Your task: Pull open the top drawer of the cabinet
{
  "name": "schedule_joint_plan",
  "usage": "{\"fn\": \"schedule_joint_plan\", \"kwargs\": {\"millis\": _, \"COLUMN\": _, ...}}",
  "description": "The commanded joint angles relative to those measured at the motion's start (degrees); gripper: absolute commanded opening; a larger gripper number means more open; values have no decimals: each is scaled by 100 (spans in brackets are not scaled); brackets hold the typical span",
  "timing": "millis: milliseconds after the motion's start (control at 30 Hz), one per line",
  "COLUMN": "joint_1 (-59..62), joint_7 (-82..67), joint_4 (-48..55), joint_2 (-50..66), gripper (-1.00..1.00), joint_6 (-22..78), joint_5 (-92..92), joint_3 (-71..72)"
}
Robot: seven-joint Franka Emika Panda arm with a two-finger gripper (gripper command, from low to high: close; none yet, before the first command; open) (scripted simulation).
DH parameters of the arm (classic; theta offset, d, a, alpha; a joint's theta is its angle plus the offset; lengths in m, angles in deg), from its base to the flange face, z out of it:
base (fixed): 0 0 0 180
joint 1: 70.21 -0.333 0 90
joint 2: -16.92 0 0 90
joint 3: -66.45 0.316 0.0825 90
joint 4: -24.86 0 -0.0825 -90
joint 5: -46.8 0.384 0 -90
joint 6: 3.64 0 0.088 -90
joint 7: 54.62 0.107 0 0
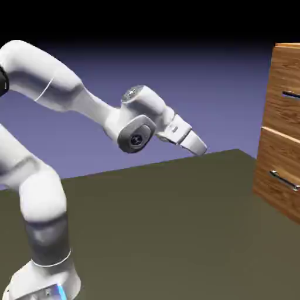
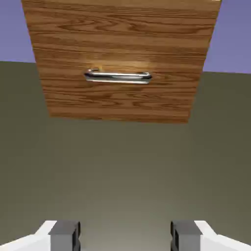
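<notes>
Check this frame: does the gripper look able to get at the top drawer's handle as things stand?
Probably yes. The gripper is open, well short of the cabinet, with only bare table between them. The top drawer looks shut; its handle sits higher than the fingers, so the arm must rise.

We see the cabinet (image 1: pixel 281 129) cut by the exterior view's right edge, so the top drawer (image 1: pixel 287 88) shows only its handle's (image 1: pixel 291 95) left end; the hand view crops the cabinet's top.
</notes>
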Motion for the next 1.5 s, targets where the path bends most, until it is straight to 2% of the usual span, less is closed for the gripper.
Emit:
{"fn": "schedule_joint_plan", "kwargs": {"millis": 0, "joint_1": 18, "joint_7": -200, "joint_4": 169, "joint_2": 116, "gripper": 0, "joint_6": -1, "joint_5": -250, "joint_3": 26}}
{"fn": "schedule_joint_plan", "kwargs": {"millis": 1467, "joint_1": 787, "joint_7": -9000, "joint_4": 7611, "joint_2": 5214, "gripper": 0, "joint_6": -49, "joint_5": -11213, "joint_3": 1162}}
